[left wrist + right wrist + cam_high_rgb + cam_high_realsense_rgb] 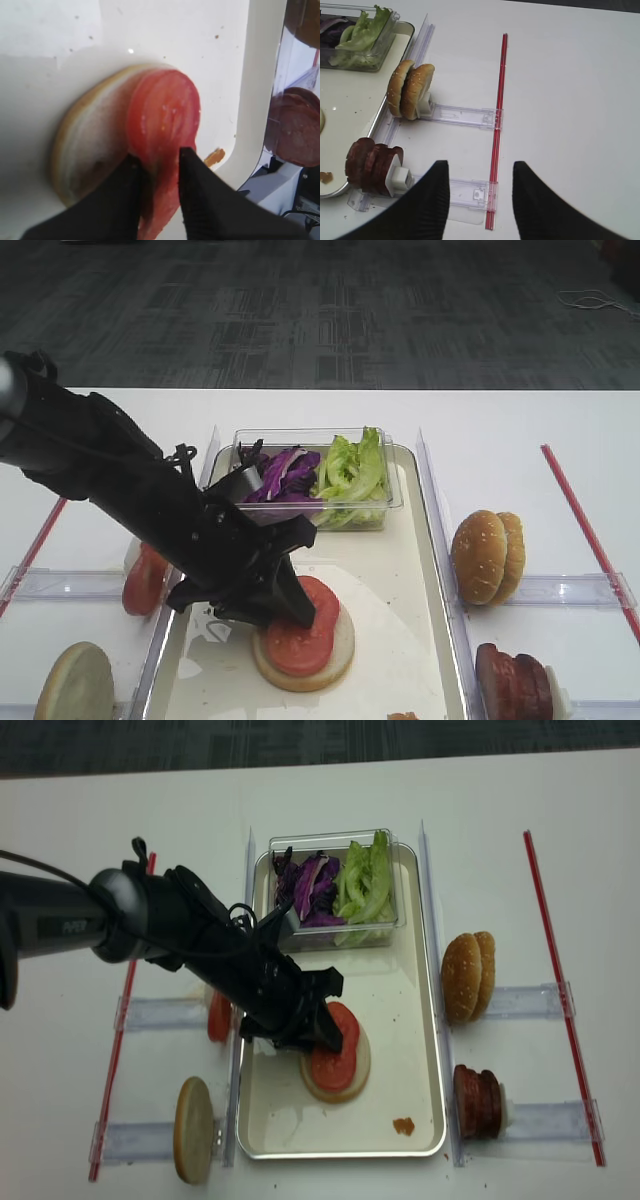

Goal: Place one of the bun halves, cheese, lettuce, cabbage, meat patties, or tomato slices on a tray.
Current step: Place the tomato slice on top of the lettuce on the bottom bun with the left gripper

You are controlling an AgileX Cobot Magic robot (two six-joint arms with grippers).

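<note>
Two overlapping red tomato slices lie on a pale bun half [338,655] [85,150] on the cream tray [400,570] [400,1020]. My left gripper [160,155] [325,1032] is open, its black fingers straddling the slices' near edge with a dark gap on one side. My right gripper [480,167] hangs open over bare table with nothing between its fingers. Cabbage [285,475] and lettuce [352,470] fill a clear tub at the tray's far end. Cheese is out of view.
Right of the tray, two bun halves [488,555] [410,90] and meat patties [515,680] [370,165] stand on edge in clear holders. Left of it stand tomato slices [145,580] and another bun half [75,680]. A red strip [497,125] lies on the table at the right.
</note>
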